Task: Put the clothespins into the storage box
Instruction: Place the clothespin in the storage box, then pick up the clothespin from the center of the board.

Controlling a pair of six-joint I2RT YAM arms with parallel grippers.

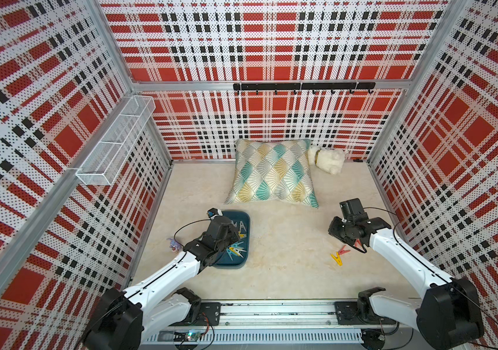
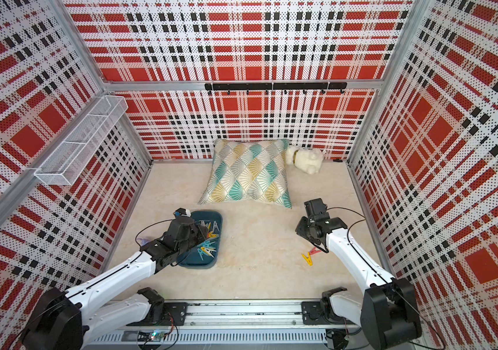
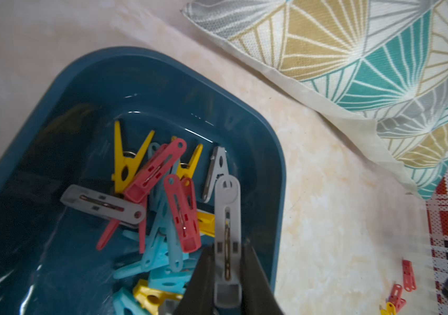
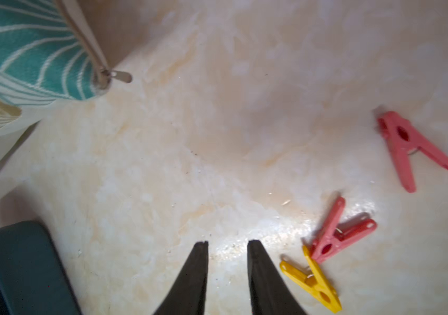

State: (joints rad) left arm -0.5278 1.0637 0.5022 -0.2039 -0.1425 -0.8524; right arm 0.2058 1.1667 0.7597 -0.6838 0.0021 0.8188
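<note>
Grey clothespin (image 3: 227,207) hangs clamped in left gripper (image 3: 227,245) over the well-filled storage box (image 3: 94,90); right gripper (image 4: 227,244), jaws apart and empty, hovers near three clothespins (image 4: 333,223) left on desk (image 4: 217,136).

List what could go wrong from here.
1. The left hand grips a grey pin close to the box's wall. Released there, it may bounce off the pile and out.
2. The open right hand sits beside a yellow pin and a red pin that seem to touch. A grab may catch both or flick one away.
3. The left arm covers the box, so a right-hand delivery now could collide.
</note>
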